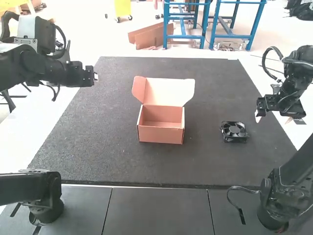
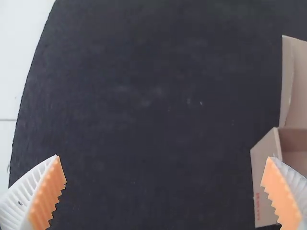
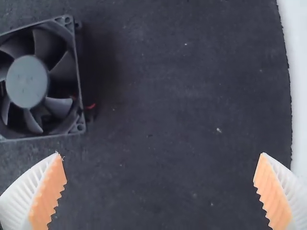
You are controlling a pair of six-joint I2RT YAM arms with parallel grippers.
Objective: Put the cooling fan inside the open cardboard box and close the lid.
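Cooling fan (image 1: 234,131) lies flat near the open cardboard box (image 1: 161,123); left gripper (image 2: 162,160) and right gripper (image 3: 159,158) are spread.

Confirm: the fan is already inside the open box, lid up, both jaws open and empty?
Not inside. The high view shows the cooling fan lying on the mat to the right of the cardboard box. The lid is up, and both jaws are open and empty.
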